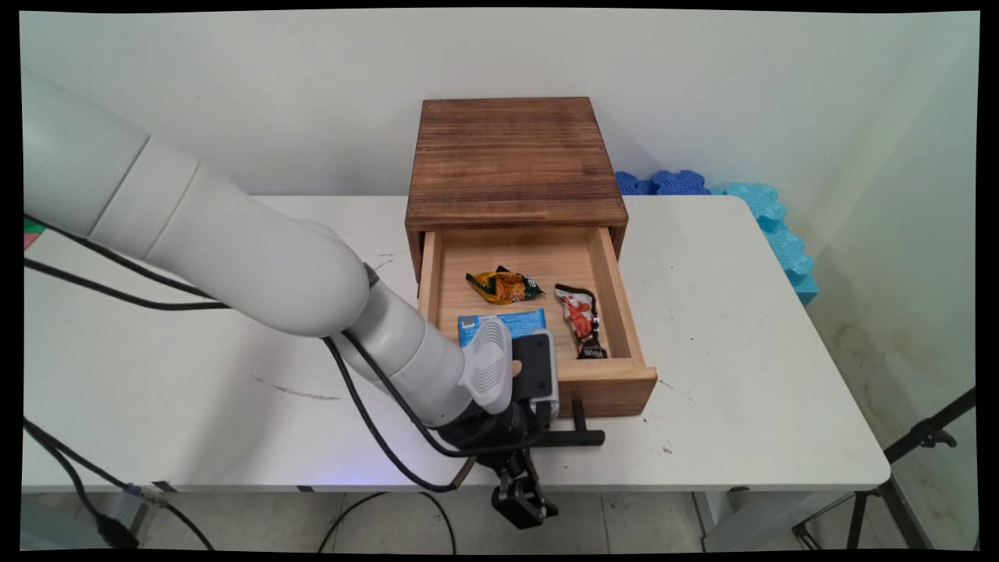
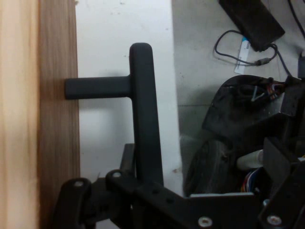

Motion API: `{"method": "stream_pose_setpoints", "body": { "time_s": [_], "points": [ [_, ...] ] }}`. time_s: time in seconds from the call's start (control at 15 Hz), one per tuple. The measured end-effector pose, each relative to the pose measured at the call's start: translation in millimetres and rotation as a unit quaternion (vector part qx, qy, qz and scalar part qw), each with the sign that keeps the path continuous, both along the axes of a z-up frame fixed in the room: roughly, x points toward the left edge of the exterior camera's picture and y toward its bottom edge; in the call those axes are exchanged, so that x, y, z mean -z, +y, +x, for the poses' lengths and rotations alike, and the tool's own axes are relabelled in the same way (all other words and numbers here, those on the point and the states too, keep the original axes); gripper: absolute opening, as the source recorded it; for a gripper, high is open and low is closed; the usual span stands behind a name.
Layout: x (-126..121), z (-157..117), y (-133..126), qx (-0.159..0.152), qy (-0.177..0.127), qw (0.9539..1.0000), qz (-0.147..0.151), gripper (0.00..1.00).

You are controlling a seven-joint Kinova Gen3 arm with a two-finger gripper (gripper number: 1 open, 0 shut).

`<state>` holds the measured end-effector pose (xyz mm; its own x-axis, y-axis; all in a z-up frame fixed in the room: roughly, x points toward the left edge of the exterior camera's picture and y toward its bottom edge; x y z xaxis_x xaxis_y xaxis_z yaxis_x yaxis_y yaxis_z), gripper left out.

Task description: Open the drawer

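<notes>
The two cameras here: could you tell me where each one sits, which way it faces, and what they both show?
Main view: fixed above the table's near side, looking down across it to the wall; shows the white arm reaching to the open wooden drawer.
Hand view: on the hand, looking along the gripper at the black T-shaped handle; its linkage rises from the bottom edge.
Shared: handle, drawer front, table edge.

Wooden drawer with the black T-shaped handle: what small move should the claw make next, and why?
Probably pull no further, and ease the claw straight off the black T-shaped handle. The light wooden drawer stands far out of the dark wooden box, its snack packets lie uncovered, and the claw hangs past the white table's near edge.
</notes>
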<state>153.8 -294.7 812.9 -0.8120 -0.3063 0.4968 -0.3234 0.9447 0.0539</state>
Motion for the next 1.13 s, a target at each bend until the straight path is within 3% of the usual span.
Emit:
{"method": "stream_pose_setpoints", "body": {
  "time_s": [1.13],
  "points": [
    [-5.0,-9.2,28.7,0.01,0.007,0.9999,0.011,1.0]
  ]
}}
